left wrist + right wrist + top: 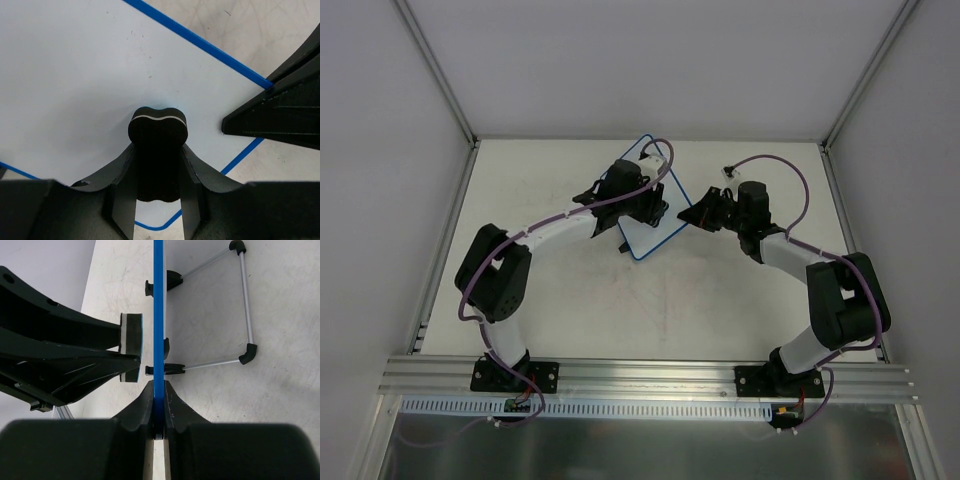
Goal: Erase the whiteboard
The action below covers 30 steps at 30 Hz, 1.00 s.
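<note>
Whiteboard (658, 232) stands on edge, tilted, just past the centre of the worktop (720, 300), toward 12 o'clock in the top view. I report from the near side outward.

Nearest, both arms reach in from the front rail. The left arm comes in from 9 o'clock and the right from 3 o'clock.

The right end effector (158, 387) is clamped on the board's blue rim, with its fingers pressed flat against both faces. In its own camera I see the board edge-on, running straight toward 12 o'clock.

The left end effector (159, 150) is closed on a small black eraser (159, 125), which faces the white surface. The right wrist view shows the eraser at 9 o'clock of the rim, just beside it, with a narrow gap between them. The white face carries only a few faint specks.

Farthest, on the board's 3 o'clock side, a wire stand (245, 300) with black corner caps folds out from two black feet (173, 278). I cannot tell whether the board's lower edge touches the worktop.
</note>
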Tool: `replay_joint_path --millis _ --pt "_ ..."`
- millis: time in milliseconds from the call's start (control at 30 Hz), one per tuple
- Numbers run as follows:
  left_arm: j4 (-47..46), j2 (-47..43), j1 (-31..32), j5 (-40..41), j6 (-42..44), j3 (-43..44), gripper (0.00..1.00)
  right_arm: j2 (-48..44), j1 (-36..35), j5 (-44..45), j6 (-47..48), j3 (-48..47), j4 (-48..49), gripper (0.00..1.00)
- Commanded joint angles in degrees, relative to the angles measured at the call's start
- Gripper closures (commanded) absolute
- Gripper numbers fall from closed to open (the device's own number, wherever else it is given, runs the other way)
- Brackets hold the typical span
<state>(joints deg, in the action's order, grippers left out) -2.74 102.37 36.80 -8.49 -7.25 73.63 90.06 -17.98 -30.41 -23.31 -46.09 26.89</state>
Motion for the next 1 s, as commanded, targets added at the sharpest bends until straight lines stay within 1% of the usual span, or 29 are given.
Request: replay_joint_path --millis 0,200,500,667,733,867,900,967 --pt "-1.30 2.56 0.47 -1.97 4.16 3.63 1.00 0.38 -1.62 -0.61 3.54 -1.11 -3.43 1.00" --pt "-1.39 6.17 0.91 -1.00 8.20 7.93 1.00 0.55 -1.71 -1.23 3.45 -1.37 -3.34 1.00" --pt "-3.59 10.12 1.00 0.75 10.49 11.63 1.00 1.26 -2.24 -1.67 3.18 -1.81 -3.34 1.00" --pt "-3.59 13.29 0.65 5.93 10.67 15.93 1.00 0.91 -2.32 -1.67 3.27 -1.73 -3.34 1.00" --pt "-3.50 14.44 0.30 7.96 9.80 16.99 1.00 1.08 -2.24 -1.84 3.27 -1.73 -3.34 1.00" --pt "-1.66 16.11 -2.68 11.91 6.90 20.24 1.00 0.99 -2.33 -1.93 3.27 -1.73 -3.34 1.00" --pt "-1.39 15.76 -3.39 12.35 4.11 20.07 1.00 0.91 -2.41 -1.84 3.27 -1.73 -3.34 1.00" --pt "-1.39 14.80 -4.45 13.49 2.42 18.15 1.00 0.90 -2.33 -1.84 3.27 -1.73 -3.25 1.00"
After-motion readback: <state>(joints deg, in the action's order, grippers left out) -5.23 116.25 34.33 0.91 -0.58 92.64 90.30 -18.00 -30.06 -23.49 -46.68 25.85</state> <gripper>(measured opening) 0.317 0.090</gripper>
